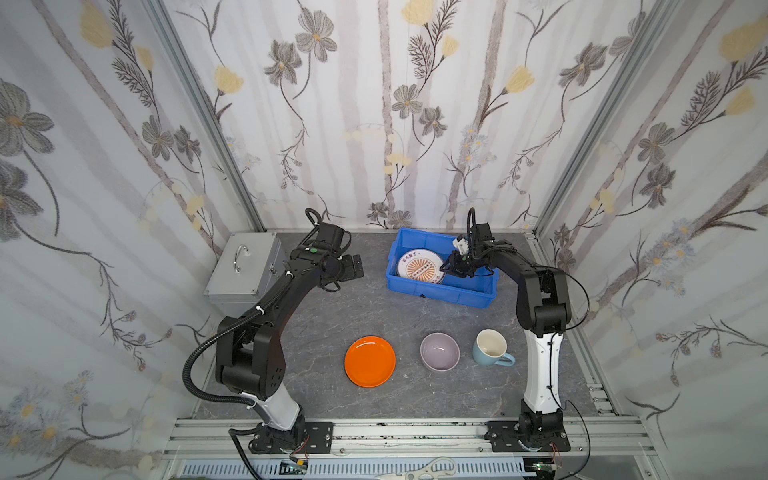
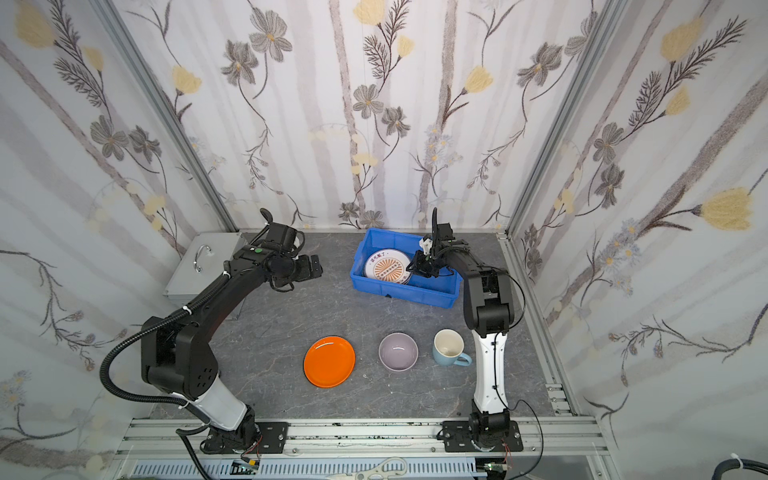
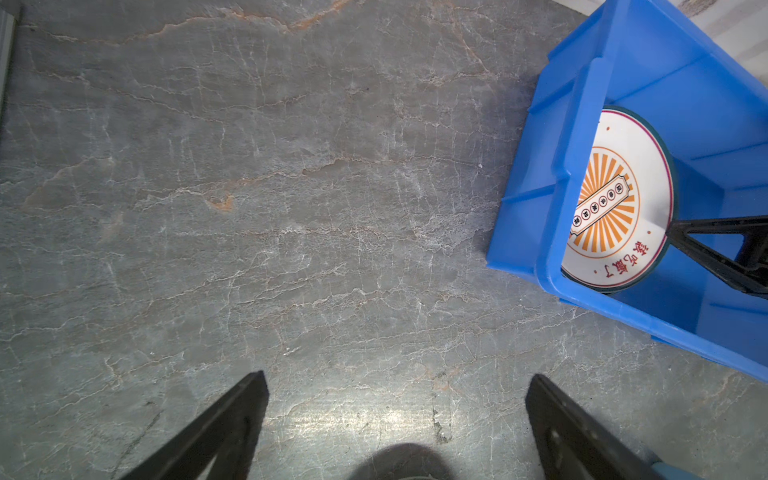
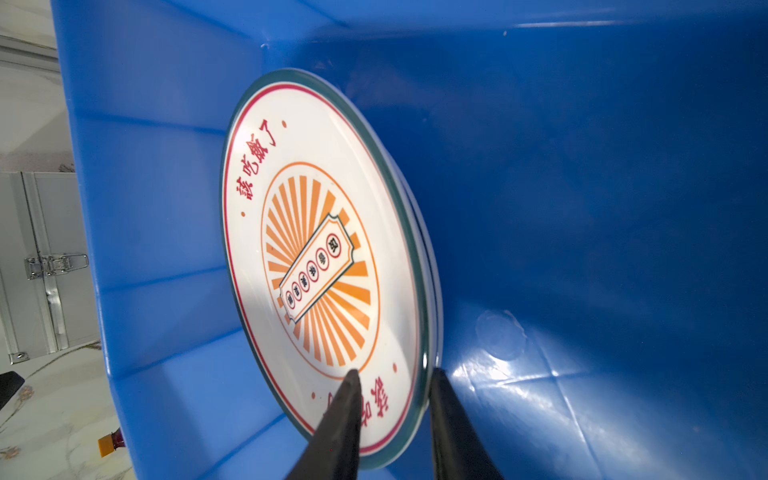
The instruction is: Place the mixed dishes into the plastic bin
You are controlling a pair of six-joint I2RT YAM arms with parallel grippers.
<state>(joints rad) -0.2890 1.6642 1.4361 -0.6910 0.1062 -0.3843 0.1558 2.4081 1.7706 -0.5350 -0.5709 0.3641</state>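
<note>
The blue plastic bin [image 1: 440,293] [image 2: 403,296] stands at the back right. A sunburst-patterned plate [image 1: 417,268] [image 4: 316,249] leans tilted inside it toward its left wall, with another plate's rim [image 4: 430,266] just behind. My right gripper [image 1: 451,268] [image 4: 394,372] reaches into the bin, its jaws apart on either side of the patterned plate's rim. On the table in front lie an orange plate [image 1: 370,360], a lilac bowl [image 1: 439,351] and a pale-blue mug [image 1: 491,347]. My left gripper [image 1: 357,266] [image 3: 398,376] hovers open and empty over bare table left of the bin.
A silver metal case [image 1: 243,266] with a handle sits at the back left, behind the left arm. A small brown bottle with an orange cap [image 4: 110,442] lies outside the bin. Scissors [image 1: 424,469] rest on the front frame. Patterned walls enclose three sides.
</note>
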